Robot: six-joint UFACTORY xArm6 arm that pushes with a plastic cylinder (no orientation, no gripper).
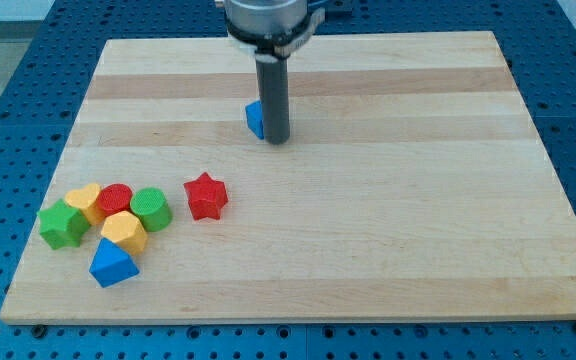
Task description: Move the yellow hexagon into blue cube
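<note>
The yellow hexagon (124,231) lies in a cluster of blocks at the view's lower left. The blue cube (255,118) sits near the view's top centre, mostly hidden behind my rod. My tip (277,139) rests on the board right against the blue cube's right side, far to the upper right of the yellow hexagon.
Around the yellow hexagon lie a green star (63,224), a yellow heart (85,201), a red cylinder (116,198), a green cylinder (151,208) and a blue triangular block (113,264). A red star (206,195) lies to the cluster's right. The wooden board (388,220) sits on a blue perforated table.
</note>
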